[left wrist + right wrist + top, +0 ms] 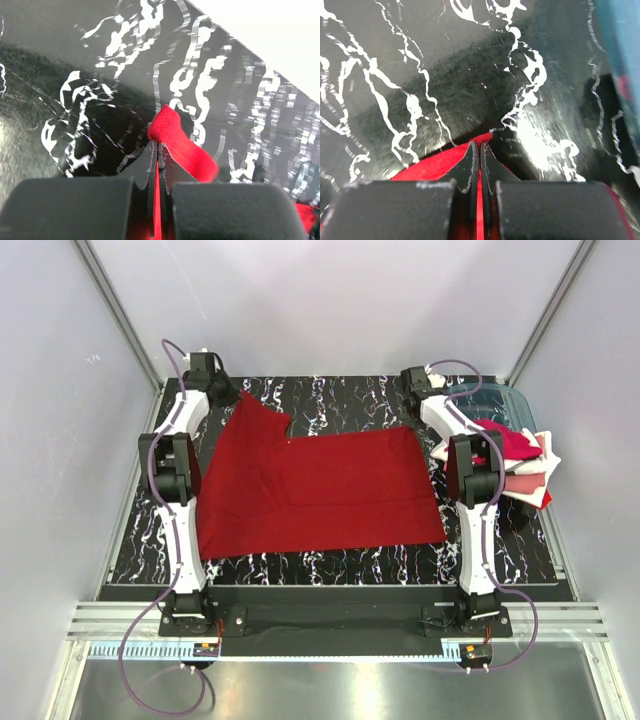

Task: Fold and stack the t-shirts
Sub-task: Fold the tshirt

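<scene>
Fold step one, my read: left gripper (157,146) and right gripper (479,148) each clamped on a far corner of the red shirt (320,490).

Top: shirt lies spread flat mid-table (330,400). Its far-left flap runs up to the left wrist and its far-right corner sits by the right arm. Other shirts (520,465) are piled at the right against the bin (500,400), unfolded. Left wrist: jaws pressed together on a red edge. A roll of cloth bulges just past the tips to the right, table beneath. Right wrist: jaws together on the very tip of the corner. Red runs off left, bin edge at far right. Next move probably needs both arms lifting together and carrying the far edge toward the near edge at matched height. Right bite looks thin and could slip.
</scene>
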Motion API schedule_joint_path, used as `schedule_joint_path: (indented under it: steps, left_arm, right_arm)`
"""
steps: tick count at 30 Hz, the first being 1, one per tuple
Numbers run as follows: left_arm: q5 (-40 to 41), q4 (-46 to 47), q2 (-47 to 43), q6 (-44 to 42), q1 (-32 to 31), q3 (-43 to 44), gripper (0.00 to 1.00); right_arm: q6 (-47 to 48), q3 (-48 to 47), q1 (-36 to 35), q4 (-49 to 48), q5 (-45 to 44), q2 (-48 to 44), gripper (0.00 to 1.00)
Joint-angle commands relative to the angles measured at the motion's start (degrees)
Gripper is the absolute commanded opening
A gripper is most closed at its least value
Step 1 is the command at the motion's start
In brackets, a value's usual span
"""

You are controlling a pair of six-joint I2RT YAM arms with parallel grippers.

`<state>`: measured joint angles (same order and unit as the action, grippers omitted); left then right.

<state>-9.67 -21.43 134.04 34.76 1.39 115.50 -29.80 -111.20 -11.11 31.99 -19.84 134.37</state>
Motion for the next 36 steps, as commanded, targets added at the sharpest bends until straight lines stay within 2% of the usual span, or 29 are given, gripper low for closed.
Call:
schedule_joint_path:
  steps: [1,11,23,26,36]
  left_arm:
    - [-2.5,4.6,-6.9,0.0,-0.2,-1.9,0.00]
    - [-5.2,4.6,-17.7,-2.8,-0.8,-13.8,0.00]
    - [-4.0,7.3,-38.0,-1.6,-2.4,-35.1,0.00]
    - [-2.8,5.9,-41.5,-2.2,-3.1,-38.0,0.00]
    - [2.9,-5.8,-48.9,-7.5,-4.8,-40.0,0.00]
  right_arm:
    - [-0.6,1.2,0.0,0.4,0.5,-7.4,0.00]
    - [0.5,10.2,0.0,0.4,0.0,-16.1,0.00]
    - [-0.3,25.7,0.0,-3.1,2.3,-28.5,0.00]
    - [-0.9,28.7,0.0,-3.5,3.2,-31.1,0.00]
    - [-1.5,36.1,0.0,-5.0,4.8,-36.4,0.00]
